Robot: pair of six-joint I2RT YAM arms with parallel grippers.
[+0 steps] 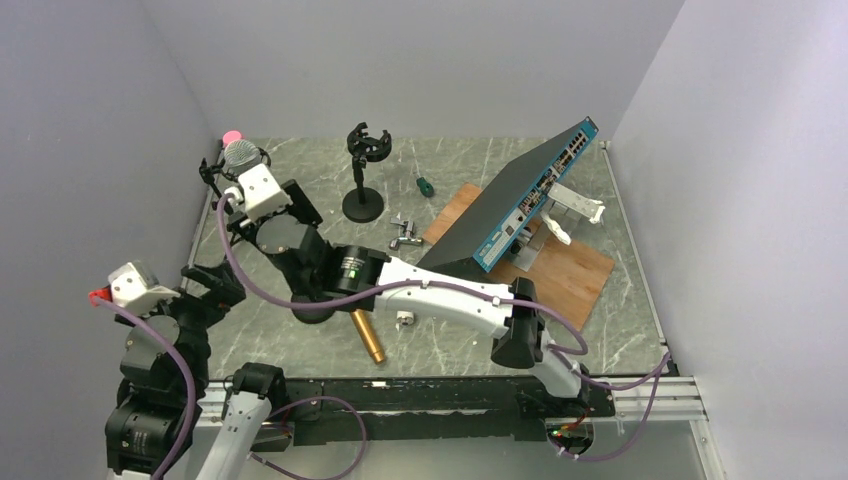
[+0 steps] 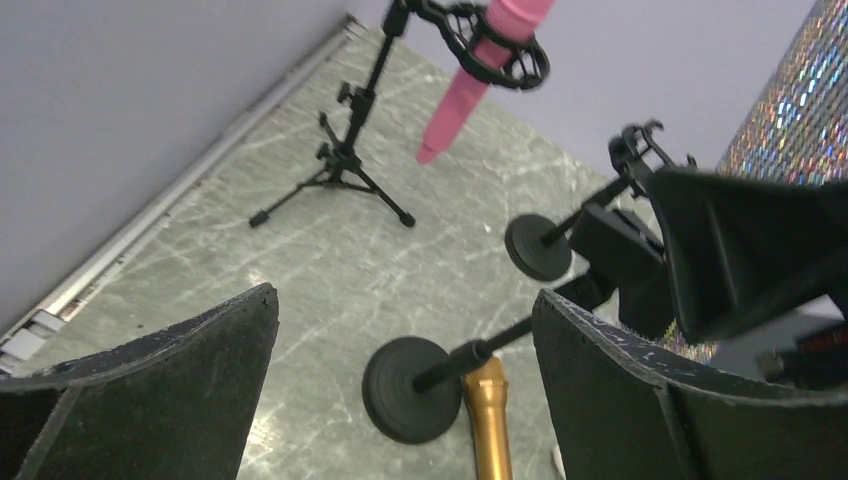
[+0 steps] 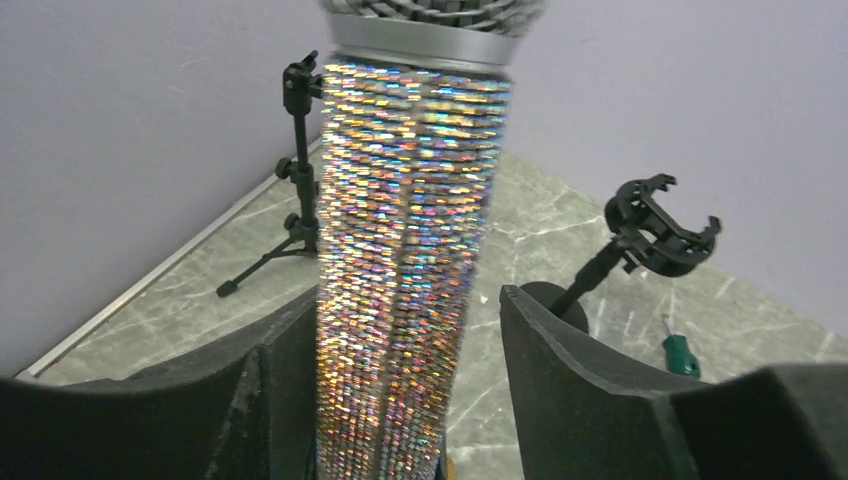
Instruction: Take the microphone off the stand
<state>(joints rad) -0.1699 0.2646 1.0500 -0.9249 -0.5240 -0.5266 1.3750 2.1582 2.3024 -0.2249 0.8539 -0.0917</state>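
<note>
A glittery microphone (image 3: 410, 260) with a silver mesh head (image 1: 240, 153) stands upright at the back left. A stand with a round black base (image 2: 415, 390) slants up toward it, but the clip is hidden. My right gripper (image 3: 408, 297) is open around the microphone's body. Its left finger (image 3: 285, 350) is against the body and its right finger (image 3: 560, 350) is a small gap away. In the top view the right gripper (image 1: 228, 185) sits just below the head. My left gripper (image 2: 405, 300) is open and empty, low at the left (image 1: 222, 282).
A gold microphone (image 1: 367, 337) lies on the table by the round base. An empty clip stand (image 1: 362, 170) stands mid-back. A pink microphone (image 2: 470, 75) hangs in a tripod stand (image 2: 340, 165) by the left wall. A network switch (image 1: 520, 195) leans on a wooden board (image 1: 560, 270). A green screwdriver (image 1: 424, 186) lies nearby.
</note>
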